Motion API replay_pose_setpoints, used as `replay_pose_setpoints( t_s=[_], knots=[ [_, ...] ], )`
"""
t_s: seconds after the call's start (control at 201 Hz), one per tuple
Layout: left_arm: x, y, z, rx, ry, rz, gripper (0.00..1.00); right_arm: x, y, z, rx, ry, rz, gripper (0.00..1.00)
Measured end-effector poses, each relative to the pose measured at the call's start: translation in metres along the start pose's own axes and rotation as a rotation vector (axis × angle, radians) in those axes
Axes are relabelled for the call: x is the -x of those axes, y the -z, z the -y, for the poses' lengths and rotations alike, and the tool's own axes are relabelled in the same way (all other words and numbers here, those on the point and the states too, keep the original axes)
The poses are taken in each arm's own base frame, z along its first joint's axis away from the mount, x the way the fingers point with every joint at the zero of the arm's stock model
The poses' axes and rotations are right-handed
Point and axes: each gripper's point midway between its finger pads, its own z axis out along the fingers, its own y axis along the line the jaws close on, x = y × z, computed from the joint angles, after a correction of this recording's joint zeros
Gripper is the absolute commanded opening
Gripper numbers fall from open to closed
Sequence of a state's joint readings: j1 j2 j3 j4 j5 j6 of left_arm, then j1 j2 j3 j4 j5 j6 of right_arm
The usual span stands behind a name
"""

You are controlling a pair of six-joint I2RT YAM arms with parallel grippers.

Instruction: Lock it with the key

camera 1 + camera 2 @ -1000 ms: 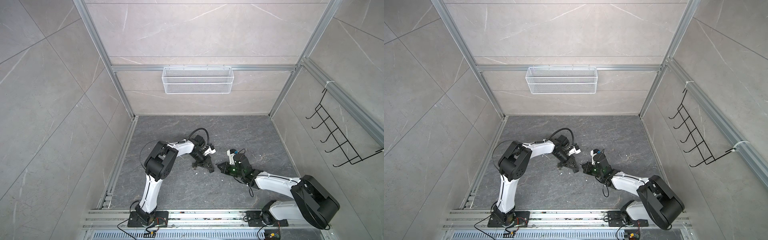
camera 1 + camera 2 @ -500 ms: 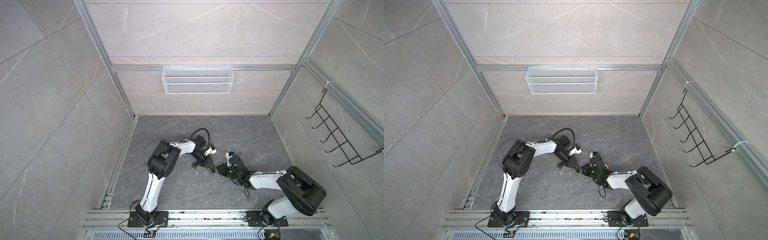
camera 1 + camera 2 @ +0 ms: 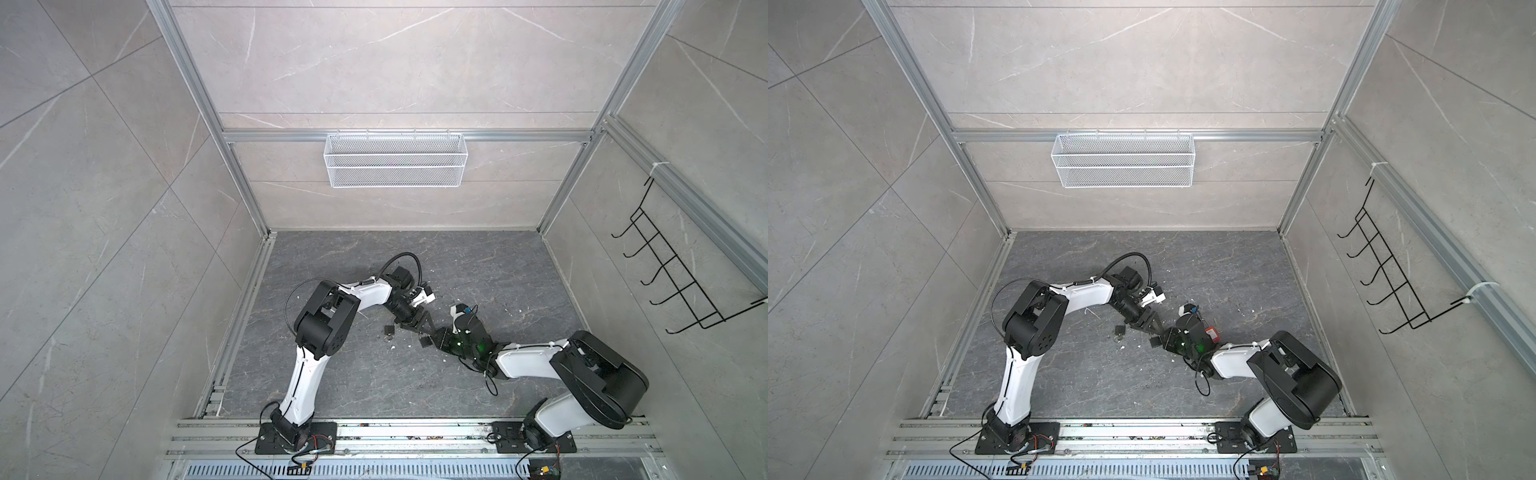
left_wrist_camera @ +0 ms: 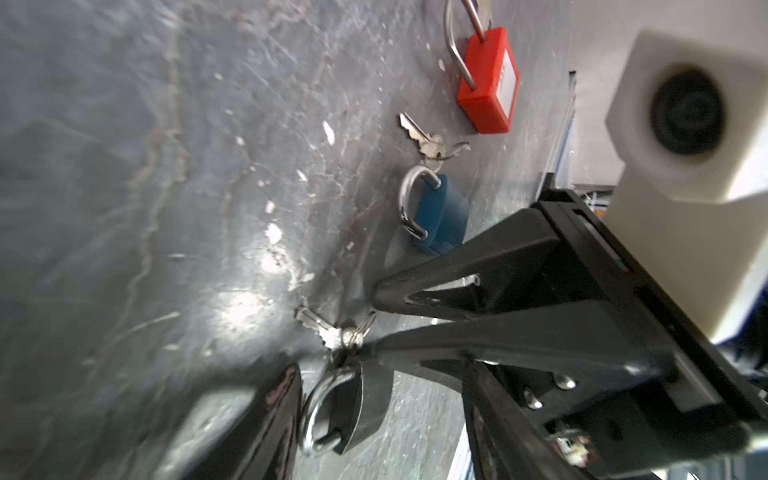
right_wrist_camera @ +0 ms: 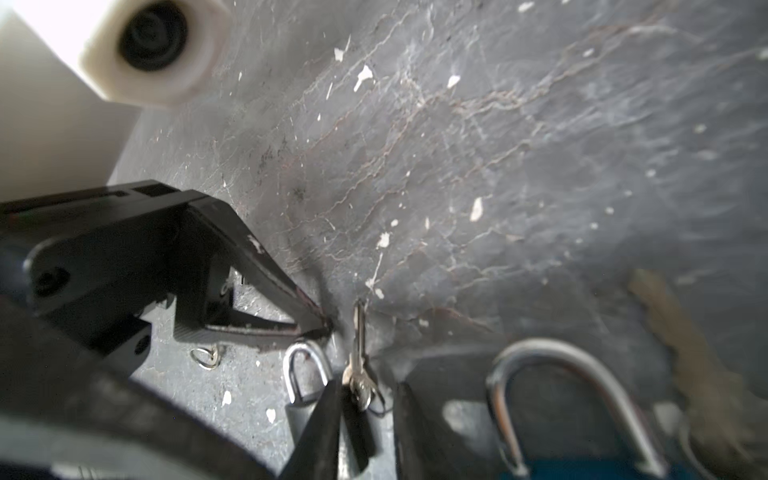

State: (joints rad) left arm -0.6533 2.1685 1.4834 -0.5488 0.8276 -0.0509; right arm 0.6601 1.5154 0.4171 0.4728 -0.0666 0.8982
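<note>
Fingers (image 4: 274,415) of the left gripper (image 3: 420,329) are spread wide. The small dark grey metal padlock with a silver bow (image 4: 365,403) is seen lying on the floor between them. One finger is just beside the bow and the other is apart from the body, so nothing is pinched.

The right gripper (image 4: 371,322) is pointed at the left one, tip to tip, with its jaws parted a little. The bunch of small silver keys on a ring (image 5: 358,374) is seen in that small gap, just beside the padlock, with one key blade pointed away. Whether a key is stuck in the lock cannot be told.

Past the right gripper, a blue padlock with a silver bow (image 4: 440,216), a second bunch of silver keys (image 4: 428,143) and a red plastic padlock (image 4: 490,83) are laid one after the other. Another small dark padlock (image 3: 1120,330) is seen near the left gripper.

All of it is set near the middle of the dark grey stone floor (image 3: 374,374), which is dotted with white chips. Wide floor is seen toward the pale tiled back wall (image 3: 395,208) and both side walls. The silver metal rails (image 3: 415,432) at the front are well apart too.
</note>
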Motion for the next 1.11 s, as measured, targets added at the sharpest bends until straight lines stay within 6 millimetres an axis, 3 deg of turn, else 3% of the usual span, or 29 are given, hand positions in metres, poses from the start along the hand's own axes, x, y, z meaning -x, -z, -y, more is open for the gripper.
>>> replay_pose_setpoints(
  t_s=[0.02, 0.105, 0.289, 0.513, 0.612, 0.717, 1.01, 1.11],
  knots=[
    [0.001, 0.001, -0.001, 0.008, 0.0, 0.004, 0.87, 0.001, 0.001, -0.001, 0.001, 0.001, 0.002, 0.28],
    [0.007, 0.01, 0.003, 0.027, -0.001, 0.041, 0.99, 0.005, 0.009, -0.004, -0.003, 0.004, 0.017, 0.29],
    [0.019, 0.049, 0.004, 0.159, -0.006, 0.18, 1.0, 0.016, 0.028, -0.02, -0.001, 0.05, 0.057, 0.3],
    [0.026, 0.129, 0.023, 0.415, -0.05, 0.507, 1.0, 0.027, 0.038, -0.054, -0.023, 0.163, 0.079, 0.33],
    [0.007, 0.156, 0.029, 0.479, -0.052, 0.663, 1.0, 0.029, 0.041, -0.071, -0.029, 0.221, 0.085, 0.34],
    [-0.021, 0.172, 0.019, 0.542, 0.021, 0.76, 1.0, 0.03, 0.036, -0.089, -0.034, 0.278, 0.082, 0.35],
    [-0.085, 0.17, 0.002, 0.541, 0.121, 0.837, 0.99, 0.008, -0.011, -0.099, -0.11, 0.382, -0.021, 0.41],
    [-0.097, 0.172, -0.001, 0.543, 0.127, 0.859, 0.99, 0.003, -0.024, -0.103, -0.131, 0.405, -0.053, 0.43]
  ],
)
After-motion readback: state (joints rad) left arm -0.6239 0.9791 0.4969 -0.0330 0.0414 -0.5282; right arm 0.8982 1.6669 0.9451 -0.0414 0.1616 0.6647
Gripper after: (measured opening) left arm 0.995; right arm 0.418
